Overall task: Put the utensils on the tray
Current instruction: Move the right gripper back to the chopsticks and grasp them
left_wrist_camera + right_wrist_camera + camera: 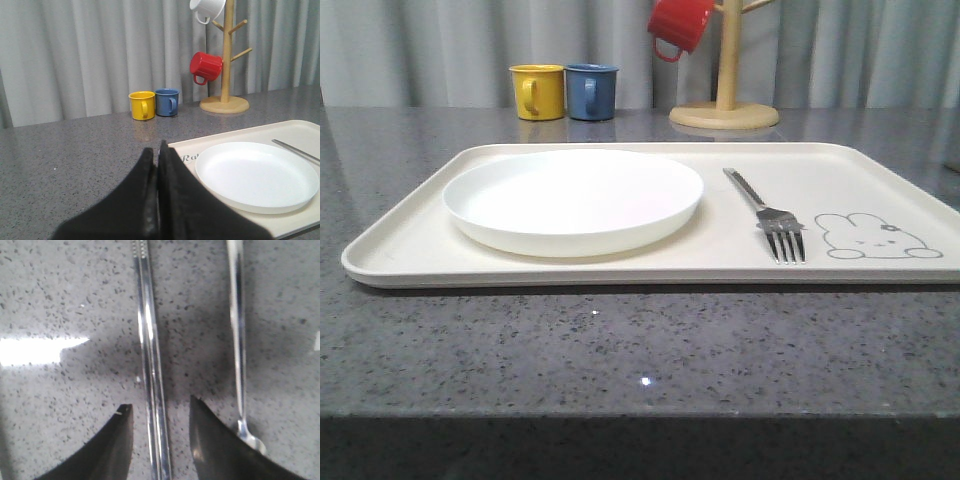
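Tray (pixel 260 131) bears a line drawing of a bunny; left gripper (pixel 157 165) closed; right gripper (pixel 161 412) spread astride chopsticks (pixel 150 355).

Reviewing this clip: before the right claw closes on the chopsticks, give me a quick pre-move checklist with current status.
1. Right claw open, a finger either side of the chopsticks: ok.
2. Chopsticks lying together on the counter: ok.
3. Spoon outside the fingers: ok, though it passes close beside one.
4. Left claw shut, holding nothing: ok.
5. Tray has bare room beside plate and fork: ok.
6. Claw height above the counter: cannot tell.
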`<move>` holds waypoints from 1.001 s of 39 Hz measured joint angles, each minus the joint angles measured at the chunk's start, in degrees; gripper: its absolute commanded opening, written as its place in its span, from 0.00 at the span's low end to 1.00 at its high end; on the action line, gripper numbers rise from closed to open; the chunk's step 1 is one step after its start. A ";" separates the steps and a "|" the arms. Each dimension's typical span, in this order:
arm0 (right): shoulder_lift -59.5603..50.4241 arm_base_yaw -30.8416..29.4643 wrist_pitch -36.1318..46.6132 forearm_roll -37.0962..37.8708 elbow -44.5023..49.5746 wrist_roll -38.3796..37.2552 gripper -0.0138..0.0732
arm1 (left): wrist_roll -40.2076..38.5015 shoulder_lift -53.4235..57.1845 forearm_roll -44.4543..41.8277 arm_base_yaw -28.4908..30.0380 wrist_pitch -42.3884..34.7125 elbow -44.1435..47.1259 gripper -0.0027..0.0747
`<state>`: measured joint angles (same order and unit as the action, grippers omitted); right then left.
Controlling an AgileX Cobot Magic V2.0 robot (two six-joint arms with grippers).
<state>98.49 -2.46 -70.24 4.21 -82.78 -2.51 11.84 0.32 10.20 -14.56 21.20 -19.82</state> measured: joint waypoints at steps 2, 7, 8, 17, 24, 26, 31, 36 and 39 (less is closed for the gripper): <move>0.81 0.00 0.03 -0.45 0.00 0.43 0.51 | 0.00 0.00 0.00 0.00 0.00 0.00 0.01; 2.75 0.00 0.13 -2.08 0.00 1.41 0.51 | 0.00 0.00 0.00 0.00 0.00 0.00 0.01; 3.08 0.00 0.25 -2.21 0.00 1.53 0.51 | 0.00 0.00 0.00 0.00 0.00 0.00 0.01; 4.28 0.00 0.74 -2.59 0.00 1.74 0.33 | 0.00 0.00 0.00 0.00 0.00 0.00 0.01; 4.28 -0.13 0.85 -1.95 0.00 1.86 0.14 | 0.00 0.00 0.00 0.00 0.00 0.00 0.01; 4.28 -0.13 0.85 -1.82 0.00 1.86 0.10 | 0.00 0.00 0.00 0.00 0.00 0.00 0.01; 4.28 -0.13 0.51 -1.70 -0.50 1.86 0.10 | 0.00 0.00 0.00 0.00 0.00 0.00 0.01; 2.96 -0.13 0.39 -1.81 -1.70 1.86 0.10 | 0.00 0.00 0.00 0.00 0.00 0.00 0.01; 0.48 0.28 0.29 -2.78 -2.06 1.70 0.10 | 0.00 0.00 0.00 0.00 0.00 0.00 0.01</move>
<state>98.97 -2.18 -69.95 1.43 -84.85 -0.81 11.84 0.32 10.20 -14.56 21.20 -19.82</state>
